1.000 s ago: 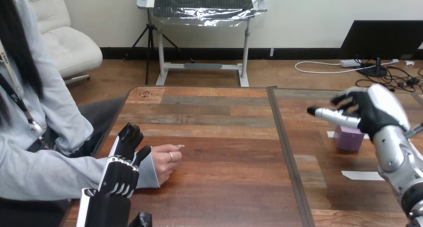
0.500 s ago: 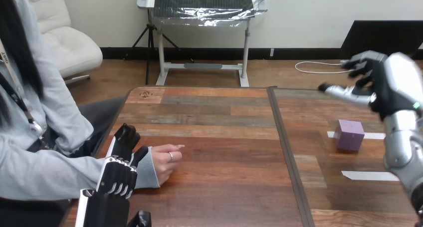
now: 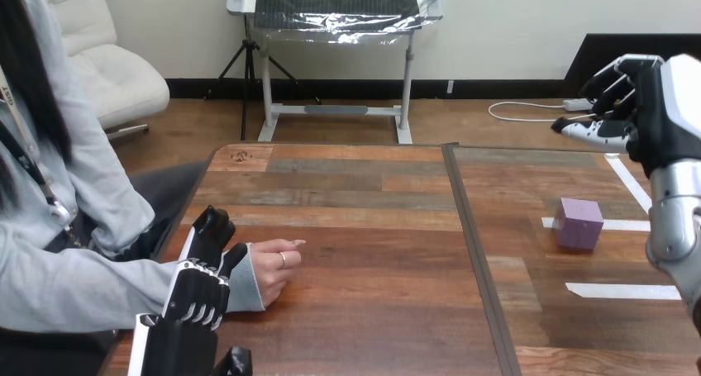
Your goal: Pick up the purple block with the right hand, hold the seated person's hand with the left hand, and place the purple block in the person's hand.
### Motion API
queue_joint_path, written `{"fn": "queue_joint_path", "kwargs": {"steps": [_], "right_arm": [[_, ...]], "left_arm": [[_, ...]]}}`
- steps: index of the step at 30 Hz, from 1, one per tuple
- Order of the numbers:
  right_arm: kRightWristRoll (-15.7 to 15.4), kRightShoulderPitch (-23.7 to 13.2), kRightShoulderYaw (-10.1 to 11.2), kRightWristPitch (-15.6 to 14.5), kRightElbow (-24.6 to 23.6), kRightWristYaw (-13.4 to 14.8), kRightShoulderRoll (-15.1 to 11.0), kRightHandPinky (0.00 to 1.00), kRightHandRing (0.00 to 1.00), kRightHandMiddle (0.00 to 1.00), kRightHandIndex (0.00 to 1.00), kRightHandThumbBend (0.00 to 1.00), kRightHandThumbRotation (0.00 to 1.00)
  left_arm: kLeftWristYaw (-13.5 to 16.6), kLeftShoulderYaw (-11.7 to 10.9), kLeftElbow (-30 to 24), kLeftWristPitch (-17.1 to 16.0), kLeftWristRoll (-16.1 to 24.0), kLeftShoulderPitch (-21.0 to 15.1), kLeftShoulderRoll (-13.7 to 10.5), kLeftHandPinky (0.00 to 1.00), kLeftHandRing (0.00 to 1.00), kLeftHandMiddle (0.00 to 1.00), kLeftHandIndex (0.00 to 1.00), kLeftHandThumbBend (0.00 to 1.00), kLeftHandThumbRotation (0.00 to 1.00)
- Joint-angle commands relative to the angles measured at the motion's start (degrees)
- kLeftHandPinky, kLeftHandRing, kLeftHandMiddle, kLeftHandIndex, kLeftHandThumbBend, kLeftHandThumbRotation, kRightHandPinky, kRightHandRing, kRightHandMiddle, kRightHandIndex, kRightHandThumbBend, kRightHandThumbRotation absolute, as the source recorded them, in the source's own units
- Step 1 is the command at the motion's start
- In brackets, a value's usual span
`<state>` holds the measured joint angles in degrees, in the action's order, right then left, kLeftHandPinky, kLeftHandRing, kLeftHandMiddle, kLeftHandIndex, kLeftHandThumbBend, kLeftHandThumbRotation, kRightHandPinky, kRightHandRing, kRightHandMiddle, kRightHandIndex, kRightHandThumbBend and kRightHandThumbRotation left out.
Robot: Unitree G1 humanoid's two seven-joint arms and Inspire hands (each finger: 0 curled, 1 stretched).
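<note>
Purple block sits on the table near its right edge. The right hand hovers well clear, fingers apart, empty. An off-centre descent could knock it away. The left hand is at or over the person's wrist, not closed around it, contact unclear.

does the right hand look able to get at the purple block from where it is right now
Probably yes. The purple block stands alone on the table, only flat tape strips near it. The right hand hangs partly closed and empty above and beyond it, so it must come down first.
</note>
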<state>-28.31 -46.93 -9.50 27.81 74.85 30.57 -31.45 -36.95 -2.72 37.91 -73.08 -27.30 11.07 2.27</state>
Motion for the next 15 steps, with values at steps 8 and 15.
{"fn": "queue_joint_path", "kwargs": {"steps": [8, 15], "right_arm": [[-0.3, -7.2, -0.8, -3.9, 0.3, -2.4, -0.1, 0.34, 0.4, 0.46, 0.5, 0.73, 0.06], [-1.5, -8.5, -2.2, -7.9, 1.1, -6.1, -0.4, 0.44, 0.52, 0.57, 0.6, 0.74, 0.17]], "left_arm": [[0.1, 0.6, -0.5, -0.5, 0.5, -2.7, 0.6, 0.93, 0.96, 0.96, 0.94, 1.0, 0.68], [-0.1, 0.6, -0.3, -0.8, 0.6, -2.9, 0.5, 0.93, 0.96, 0.96, 0.94, 1.0, 0.69]]}}
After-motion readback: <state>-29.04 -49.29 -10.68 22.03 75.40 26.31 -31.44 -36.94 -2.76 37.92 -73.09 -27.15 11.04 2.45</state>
